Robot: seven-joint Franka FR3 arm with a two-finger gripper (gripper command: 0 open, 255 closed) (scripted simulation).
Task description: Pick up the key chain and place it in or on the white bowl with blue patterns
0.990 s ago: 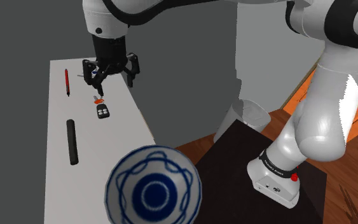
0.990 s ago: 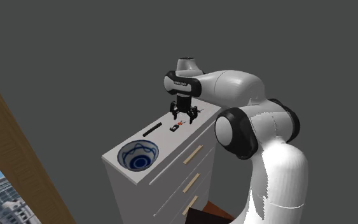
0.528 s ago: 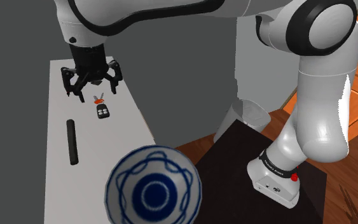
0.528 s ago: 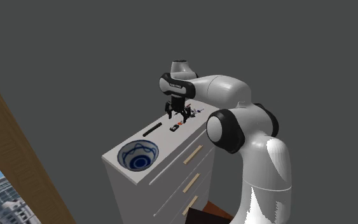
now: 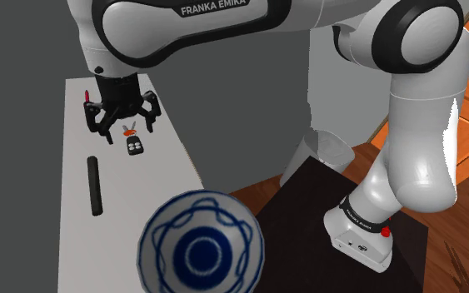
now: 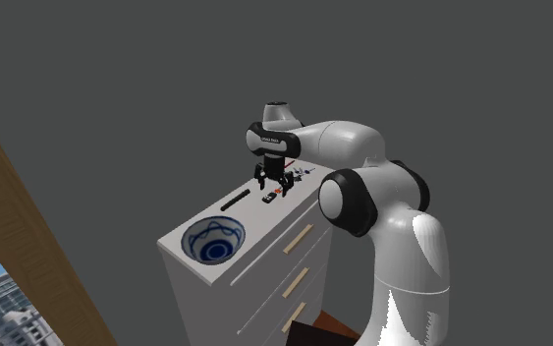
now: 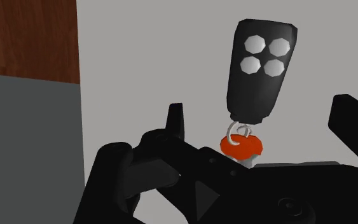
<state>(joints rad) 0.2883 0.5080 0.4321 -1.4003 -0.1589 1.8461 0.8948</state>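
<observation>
Gripper (image 5: 122, 125) has dropped lower over the last second and swung across. It now straddles the key chain (image 5: 134, 143), fingers spread wide, nothing pinched. The key chain lies flat on the cabinet top (image 5: 66, 225), upper left in the shoulder view, well apart from the bowl (image 5: 201, 208) at bottom centre.

Wrist view: the red-orange tag and thin wire ring sit between the fingers, the fob body beyond the tips. Looks lined up for a close on the tag end, probably after a bit more descent.

Fob is a flat black slab with four white octagonal buttons. Bowl is round and white with looping blue lines. Top is plain and matte.
</observation>
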